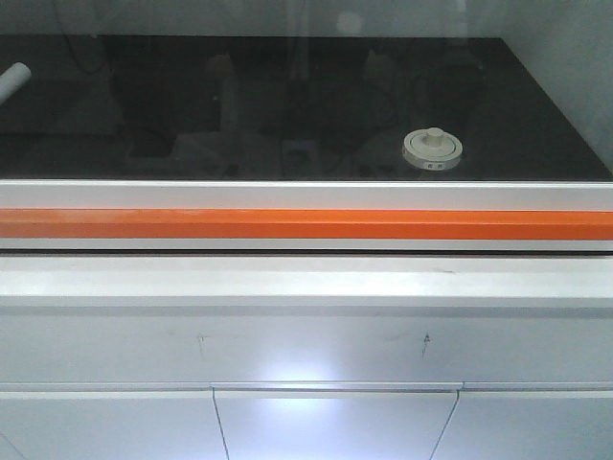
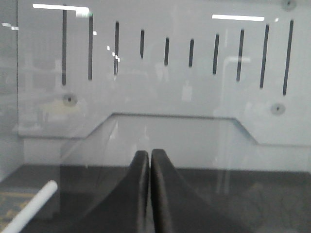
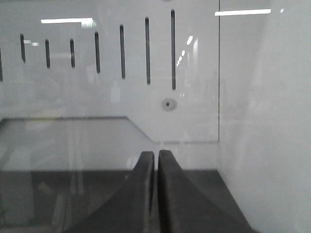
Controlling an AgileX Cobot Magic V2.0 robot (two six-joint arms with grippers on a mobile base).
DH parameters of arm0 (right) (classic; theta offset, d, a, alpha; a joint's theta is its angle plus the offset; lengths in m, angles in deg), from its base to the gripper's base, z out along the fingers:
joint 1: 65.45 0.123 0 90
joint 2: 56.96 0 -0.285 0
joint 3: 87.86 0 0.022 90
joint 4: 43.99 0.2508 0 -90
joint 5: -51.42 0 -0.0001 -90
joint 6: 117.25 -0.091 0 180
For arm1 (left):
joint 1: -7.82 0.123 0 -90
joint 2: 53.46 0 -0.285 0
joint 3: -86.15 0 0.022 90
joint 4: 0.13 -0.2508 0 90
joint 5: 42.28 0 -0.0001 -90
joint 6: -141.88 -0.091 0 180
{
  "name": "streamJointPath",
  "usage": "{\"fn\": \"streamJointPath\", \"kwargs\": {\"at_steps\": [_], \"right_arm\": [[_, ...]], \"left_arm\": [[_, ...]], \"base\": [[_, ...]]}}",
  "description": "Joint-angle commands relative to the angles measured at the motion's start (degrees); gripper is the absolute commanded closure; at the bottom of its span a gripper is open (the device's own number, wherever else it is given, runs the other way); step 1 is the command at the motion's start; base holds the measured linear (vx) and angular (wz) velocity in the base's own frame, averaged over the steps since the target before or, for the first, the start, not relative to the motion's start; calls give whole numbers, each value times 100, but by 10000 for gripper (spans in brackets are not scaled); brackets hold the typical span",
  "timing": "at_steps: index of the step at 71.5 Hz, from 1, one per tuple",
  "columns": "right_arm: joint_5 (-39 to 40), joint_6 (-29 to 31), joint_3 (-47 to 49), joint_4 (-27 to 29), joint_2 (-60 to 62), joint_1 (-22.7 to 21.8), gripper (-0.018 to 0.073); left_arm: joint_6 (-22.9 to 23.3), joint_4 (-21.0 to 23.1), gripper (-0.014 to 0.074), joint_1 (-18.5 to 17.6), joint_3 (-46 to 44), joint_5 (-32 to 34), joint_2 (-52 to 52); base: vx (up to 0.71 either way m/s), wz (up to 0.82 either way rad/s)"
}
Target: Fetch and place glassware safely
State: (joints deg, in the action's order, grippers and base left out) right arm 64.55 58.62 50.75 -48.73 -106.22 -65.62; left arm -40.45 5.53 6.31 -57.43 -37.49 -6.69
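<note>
Starting nearest the camera, a white cabinet front [image 1: 335,422] sat below the orange strip [image 1: 306,224]. A white ledge [image 1: 306,283] ran the full width just in front of the strip. Directly behind the strip came a pale sill, and past it the black worktop [image 1: 192,96] stretched back and out to both sides.

The jar [image 1: 432,149] stood upright on that worktop, a little behind the strip and right of its middle. It showed mostly as a cream-white lid with a knob. Bare dark surface lay all around it, with the least room toward the front edge and more toward the right wall. A white tube [image 1: 13,81] lay farther behind the strip at its far left end. It was cut by the picture's edge and well apart from the jar.

In the left wrist view, the left claw [image 2: 148,153] had its dark fingers pressed together with nothing between them. The tube [image 2: 31,206] slanted low to its left. Beyond rose a slotted back panel [image 2: 194,87].

The right claw [image 3: 156,154] was also closed and held nothing, with only a thin slit between its fingers. A pale side wall [image 3: 272,121] stood at its right, and another part of the back panel [image 3: 146,116] lay ahead. How either claw stood relative to the strip could not be told.
</note>
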Motion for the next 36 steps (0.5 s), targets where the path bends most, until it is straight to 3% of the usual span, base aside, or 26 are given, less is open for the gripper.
{"fn": "streamJointPath", "kwargs": {"at_steps": [1, 12, 19, 36], "right_arm": [[34, 40, 189, -22, -35, -13, 563], [30, 40, -114, -22, 64, -13, 563], [237, 45, -506, -27, 123, -13, 563], [1699, 217, -1685, -637, 120, -13, 563]], "left_arm": [[35, 3, 603, 2, -197, 4, 154], [-285, -18, 603, 2, -175, -480, 245], [-570, -2, 603, 2, 48, -134, 238], [-552, 2, 603, 2, 1258, 945, 238]], "base": [[0, 0], [0, 0], [0, 0], [0, 0]]}}
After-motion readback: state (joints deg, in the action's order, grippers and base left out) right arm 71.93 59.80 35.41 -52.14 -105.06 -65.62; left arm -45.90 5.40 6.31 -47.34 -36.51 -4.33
